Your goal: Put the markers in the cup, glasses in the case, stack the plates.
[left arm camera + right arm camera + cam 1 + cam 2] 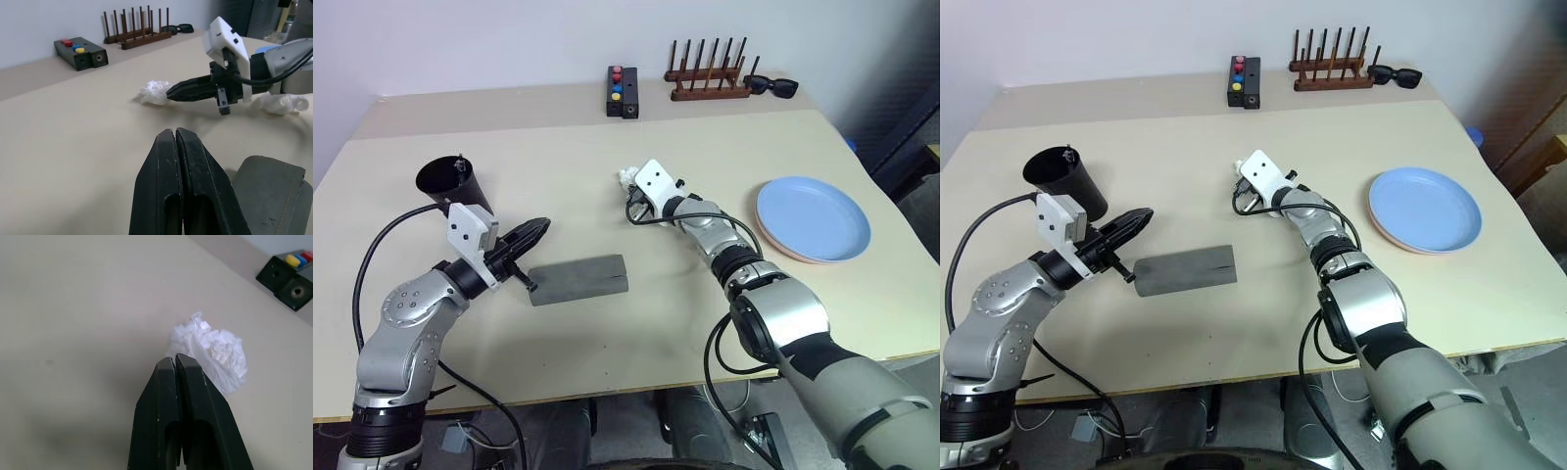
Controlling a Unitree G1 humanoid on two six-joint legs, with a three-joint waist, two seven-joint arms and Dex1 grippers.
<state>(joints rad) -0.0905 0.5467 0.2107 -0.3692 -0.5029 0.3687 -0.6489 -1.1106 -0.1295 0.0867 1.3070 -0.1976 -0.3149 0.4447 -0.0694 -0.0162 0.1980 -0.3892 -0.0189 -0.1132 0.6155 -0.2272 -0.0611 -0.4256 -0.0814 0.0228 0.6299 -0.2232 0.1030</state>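
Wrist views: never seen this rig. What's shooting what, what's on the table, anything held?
It is a two-armed humanoid robot. Two pictures come from its head, looking down over the table; the other two from cameras on each wrist, looking along that arm's black jaws. On the table: grey case, shut, black cup, blue plate stacked on a pink one, button box, wooden rack, sunglasses, crumpled tissue. Left gripper and right gripper are both shut, empty; the right tip is at the tissue.

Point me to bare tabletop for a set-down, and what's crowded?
Free: the wide stretch between the cup and button box, plus the near edge below the case. Crowded: around the right gripper at the crumpled tissue, and the cup beside the left gripper.
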